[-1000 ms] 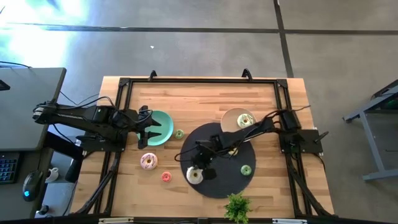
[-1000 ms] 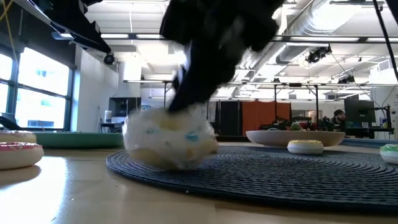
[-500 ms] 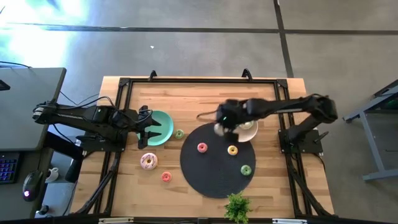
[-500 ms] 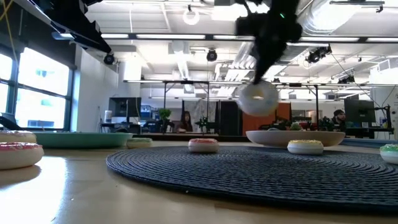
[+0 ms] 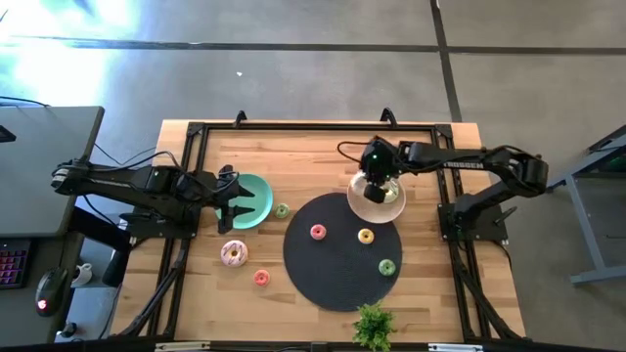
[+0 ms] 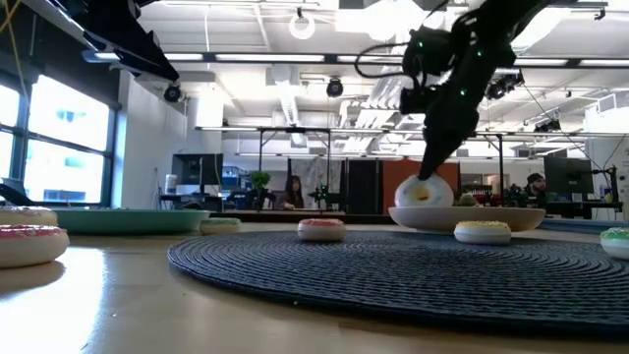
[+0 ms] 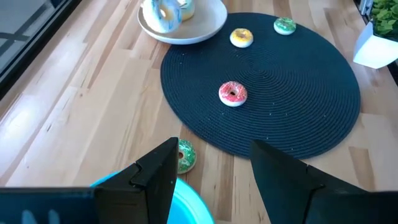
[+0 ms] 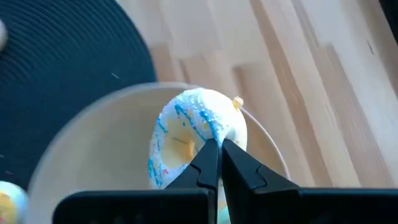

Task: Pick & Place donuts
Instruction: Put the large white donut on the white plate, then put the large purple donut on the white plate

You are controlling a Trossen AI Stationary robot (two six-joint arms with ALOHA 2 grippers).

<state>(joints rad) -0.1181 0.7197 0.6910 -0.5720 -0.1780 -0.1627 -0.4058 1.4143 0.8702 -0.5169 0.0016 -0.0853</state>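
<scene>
My right gripper is shut on a white-frosted donut with blue streaks over the cream plate at the dark mat's far right edge. A second donut lies in that plate. On the mat rest a pink donut, a yellow one and a green one. On the bare wood lie a green donut, a pink-frosted one and a red one. My left gripper hangs open above the teal plate. My right gripper pinches the white-frosted donut's upper rim between its two fingertips, coming from above and pointing down. The donut stands on edge below the fingers, inside the cream plate. Whether its lower edge touches the plate I cannot tell.
A small green plant in a white pot stands at the table's near edge, next to the mat. Black frame rails run along the left and right sides of the table. Bare wood lies between the two plates.
My right gripper lifted the white-frosted donut off the near left part of the mat. It carried the donut up and toward the far right, then lowered it into the cream plate, staying shut on it.
</scene>
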